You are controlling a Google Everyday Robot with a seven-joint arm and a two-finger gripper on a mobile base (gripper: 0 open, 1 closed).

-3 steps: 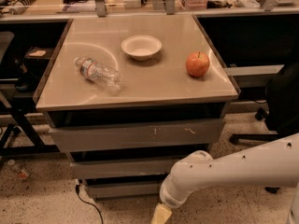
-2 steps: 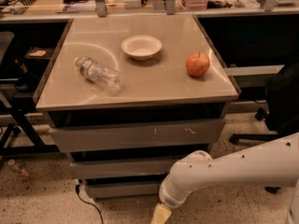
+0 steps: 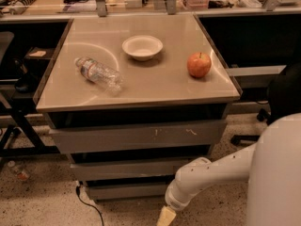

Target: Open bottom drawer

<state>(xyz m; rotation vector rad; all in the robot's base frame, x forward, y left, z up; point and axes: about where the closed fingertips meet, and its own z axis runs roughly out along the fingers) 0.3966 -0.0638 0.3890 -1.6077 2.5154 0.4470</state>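
One rigid, handleless bottom drawer (image 3: 124,191) seemed best hooked by its top lip; the pincer (image 3: 165,216) hung just below-right, open or closed I couldn't tell.

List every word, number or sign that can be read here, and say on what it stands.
Water bottle label: print too blurred to read.
Top drawer: white scratches only, no text.
Bottom drawer, with the claw low in front of it: plain, no text.

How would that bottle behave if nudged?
Bottle lies on its side on the flat top, so it'd likely roll. Looks like clear plastic: probably light, maybe crushable. Gripper sits low by the bottom drawer, far from it.
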